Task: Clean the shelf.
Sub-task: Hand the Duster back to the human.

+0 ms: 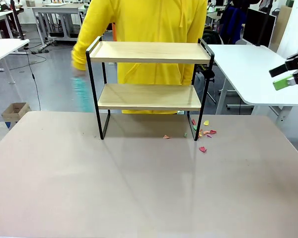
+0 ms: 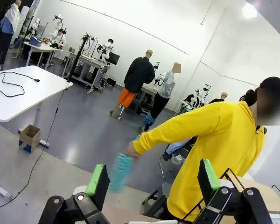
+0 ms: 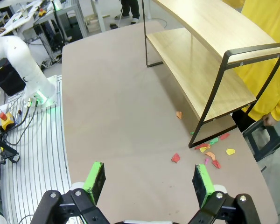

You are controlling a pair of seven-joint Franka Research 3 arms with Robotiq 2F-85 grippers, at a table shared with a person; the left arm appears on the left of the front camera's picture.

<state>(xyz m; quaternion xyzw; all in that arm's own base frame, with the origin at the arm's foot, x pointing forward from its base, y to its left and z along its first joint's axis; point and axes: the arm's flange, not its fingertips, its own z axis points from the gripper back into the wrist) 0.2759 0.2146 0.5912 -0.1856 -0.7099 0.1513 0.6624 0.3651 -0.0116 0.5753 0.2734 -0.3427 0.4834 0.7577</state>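
The shelf stands upper centre on the table, boards bare. Coloured paper scraps lie by its right foot. Right gripper hangs wide open at right edge; left gripper likewise wide, holding nothing. Advisable: sweep scraps together without nudging the frame.

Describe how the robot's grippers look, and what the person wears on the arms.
Each gripper, the left gripper and the right gripper, has black jointed fingers with silver screws and bright green pads. A white arm segment with a green-lit base stands beyond. The person wears long yellow sleeves.
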